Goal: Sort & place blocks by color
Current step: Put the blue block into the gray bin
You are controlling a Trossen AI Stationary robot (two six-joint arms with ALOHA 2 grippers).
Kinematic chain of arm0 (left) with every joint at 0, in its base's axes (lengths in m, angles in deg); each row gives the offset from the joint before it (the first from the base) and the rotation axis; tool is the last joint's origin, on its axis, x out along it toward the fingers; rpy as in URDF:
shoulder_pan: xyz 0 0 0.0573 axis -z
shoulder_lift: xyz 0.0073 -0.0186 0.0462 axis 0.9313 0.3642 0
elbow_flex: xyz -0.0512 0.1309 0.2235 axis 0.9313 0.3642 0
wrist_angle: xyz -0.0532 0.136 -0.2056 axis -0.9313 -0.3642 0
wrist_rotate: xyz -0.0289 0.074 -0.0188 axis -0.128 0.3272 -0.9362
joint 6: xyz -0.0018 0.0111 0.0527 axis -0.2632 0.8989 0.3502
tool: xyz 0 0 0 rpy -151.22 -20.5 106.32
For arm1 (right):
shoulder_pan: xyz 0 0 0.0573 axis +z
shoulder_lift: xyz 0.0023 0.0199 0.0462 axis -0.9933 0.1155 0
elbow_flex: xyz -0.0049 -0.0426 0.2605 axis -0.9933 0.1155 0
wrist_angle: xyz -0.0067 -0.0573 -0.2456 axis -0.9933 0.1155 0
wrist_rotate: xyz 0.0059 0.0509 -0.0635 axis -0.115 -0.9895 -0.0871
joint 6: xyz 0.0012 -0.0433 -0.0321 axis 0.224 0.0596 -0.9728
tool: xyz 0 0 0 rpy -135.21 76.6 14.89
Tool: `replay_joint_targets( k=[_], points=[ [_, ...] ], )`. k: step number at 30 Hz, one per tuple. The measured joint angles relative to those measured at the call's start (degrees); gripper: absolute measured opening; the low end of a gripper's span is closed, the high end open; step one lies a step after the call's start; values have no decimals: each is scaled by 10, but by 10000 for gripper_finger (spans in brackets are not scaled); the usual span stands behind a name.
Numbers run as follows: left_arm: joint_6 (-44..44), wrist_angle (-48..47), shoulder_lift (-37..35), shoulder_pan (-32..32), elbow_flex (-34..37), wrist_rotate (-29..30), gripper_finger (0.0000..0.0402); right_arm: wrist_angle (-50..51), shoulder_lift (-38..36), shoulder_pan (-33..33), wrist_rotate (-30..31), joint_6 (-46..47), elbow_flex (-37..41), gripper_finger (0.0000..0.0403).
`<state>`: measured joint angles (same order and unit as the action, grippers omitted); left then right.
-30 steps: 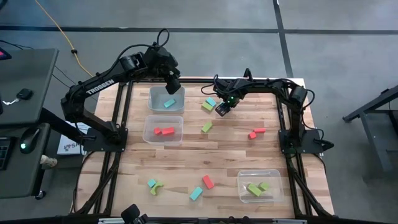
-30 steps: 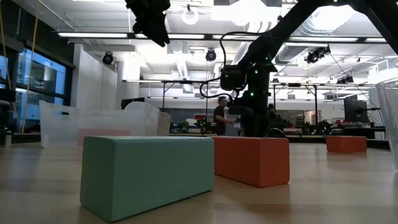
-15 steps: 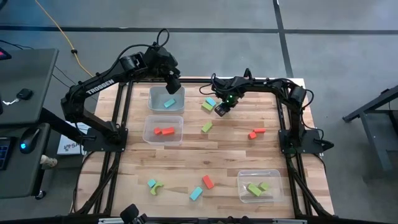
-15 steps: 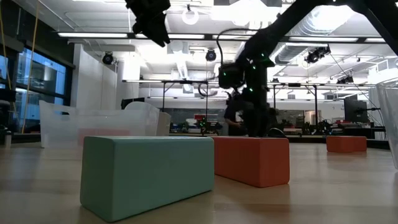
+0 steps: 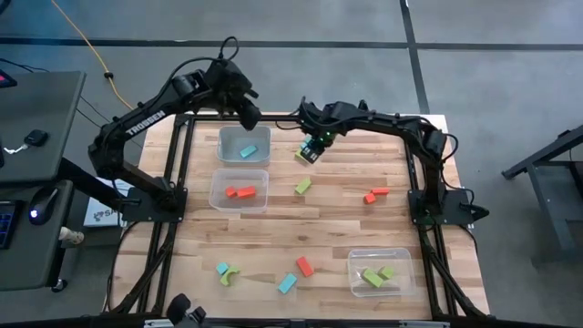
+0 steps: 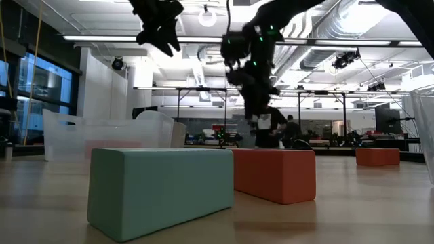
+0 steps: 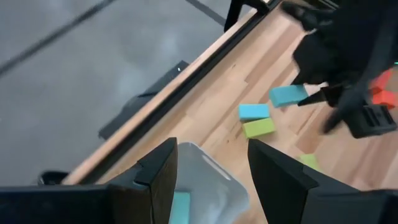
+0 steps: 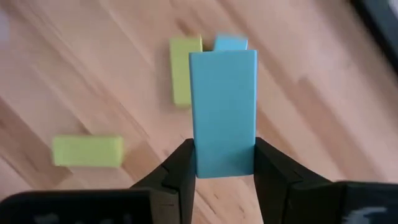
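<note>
right gripper (image 8: 224, 174) | we see it clamped on a blue block (image 8: 224, 112), lifted over far table | left gripper (image 7: 208, 180) | jaws apart (holding nothing), above far-left bin (image 5: 244, 134)

grey concrete floor (image 5: 510, 82) surrounds the wooden table (image 5: 328, 214), crossed by dark seams. a yellow cable (image 5: 86, 41) trails across it. beyond the table, a bright workshop with ceiling lights (image 6: 203, 17), white ducts (image 6: 352, 24) and a window (image 6: 34, 88).

3 clear bins (image 5: 244, 144) sit on a wooden table (image 5: 337, 214).
</note>
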<state>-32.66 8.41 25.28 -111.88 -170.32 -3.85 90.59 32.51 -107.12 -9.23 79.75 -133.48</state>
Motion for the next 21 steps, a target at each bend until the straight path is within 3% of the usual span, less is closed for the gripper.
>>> replay_joint_targets(
  k=[12,21],
  points=[
    [-147,-3,-1,-66,19,-133,172,3,-1,20,2,-85,-172,102],
    [-211,10,-1,-71,19,-238,172,-11,-1,34,4,-158,-209,102]
  ],
)
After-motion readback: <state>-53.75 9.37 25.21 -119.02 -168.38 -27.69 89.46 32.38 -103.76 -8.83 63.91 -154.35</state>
